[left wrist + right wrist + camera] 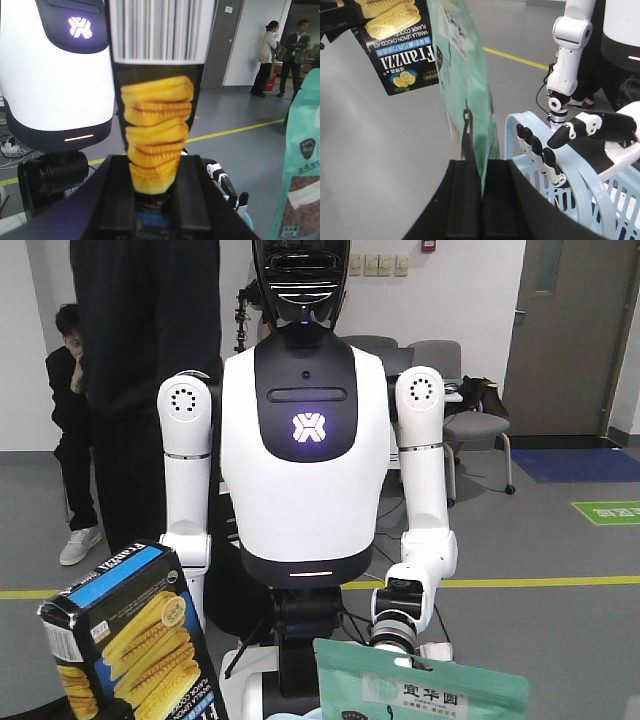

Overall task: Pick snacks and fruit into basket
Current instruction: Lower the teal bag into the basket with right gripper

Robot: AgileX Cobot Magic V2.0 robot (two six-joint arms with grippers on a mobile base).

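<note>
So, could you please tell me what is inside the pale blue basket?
The basket shows only its rim and slotted walls, with the humanoid's black fingers hooked over the rim. Its floor is hidden behind those fingers and the right hand, so contents cannot be seen.

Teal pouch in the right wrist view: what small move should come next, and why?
Probably carry the teal pouch sideways until it hangs over the basket. The right jaws are shut on it, but the basket lies beside it, not below; a white robot hand rests on its rim.
</note>
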